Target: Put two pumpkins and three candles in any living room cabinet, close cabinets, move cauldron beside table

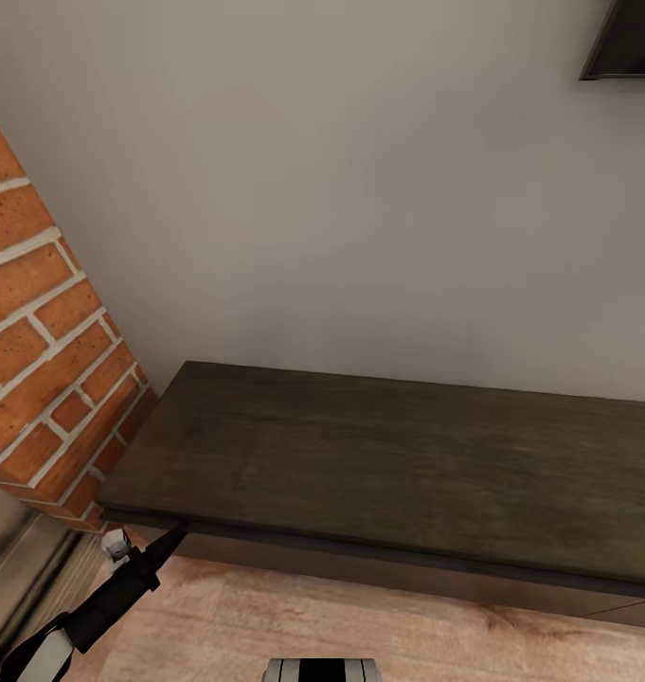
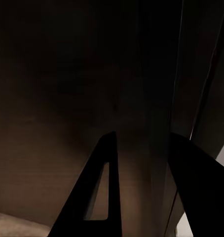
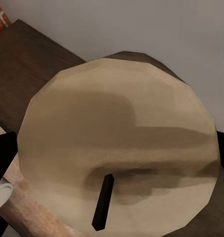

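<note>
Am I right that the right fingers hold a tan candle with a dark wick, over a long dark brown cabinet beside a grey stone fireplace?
Not quite: the fireplace is red brick, as the head view shows. The tan candle with a dark wick and the long dark brown cabinet are as you said.

brick fireplace (image 1: 38,350) | grey wall (image 1: 341,189) | wood floor (image 1: 265,616)
</note>
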